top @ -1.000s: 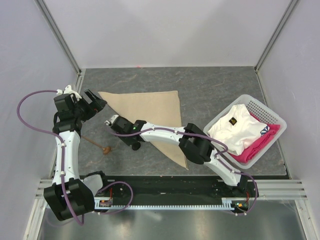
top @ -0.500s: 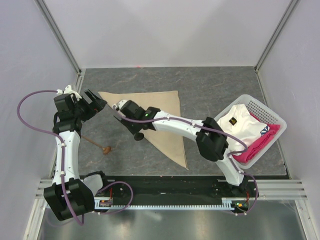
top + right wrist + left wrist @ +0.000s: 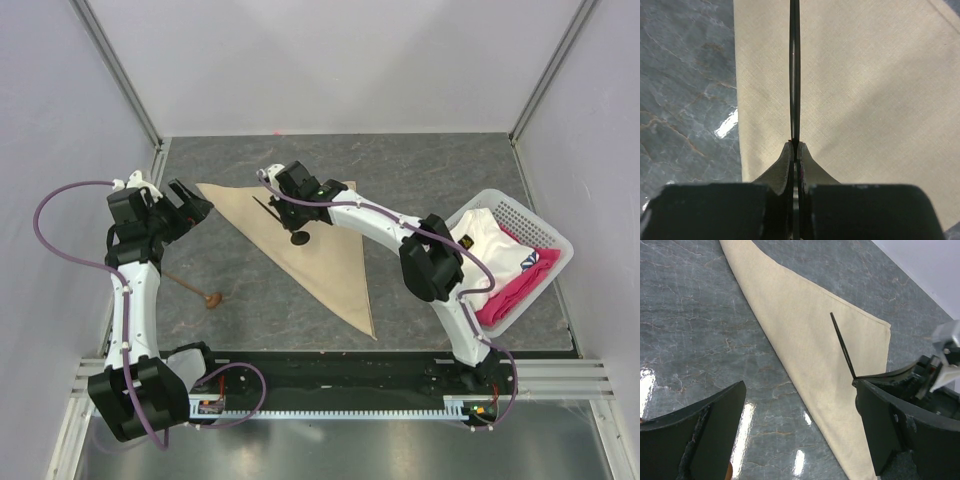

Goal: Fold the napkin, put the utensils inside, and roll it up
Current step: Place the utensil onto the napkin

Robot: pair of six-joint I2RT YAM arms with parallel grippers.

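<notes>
The beige napkin [image 3: 325, 245] lies folded into a triangle on the dark table, and it also fills the wrist views [image 3: 805, 340] [image 3: 865, 90]. My right gripper [image 3: 275, 195] hangs over its far left part, shut [image 3: 795, 144] on a thin dark utensil handle [image 3: 794, 70] that sticks out ahead of the jaws. That handle [image 3: 842, 345] shows in the left wrist view too. A second utensil [image 3: 195, 290] with a small brown head lies on the table left of the napkin. My left gripper [image 3: 190, 208] stands open [image 3: 800, 435] by the napkin's left corner, holding nothing.
A white slatted basket [image 3: 500, 197] at the right holds a white cloth [image 3: 470, 255] and a pink-red cloth [image 3: 510, 295]. Grey walls with metal posts close in the table on three sides.
The right arm has swung away from the near left edge of the napkin up to its far left part, carrying the utensil. The left arm has not moved.
</notes>
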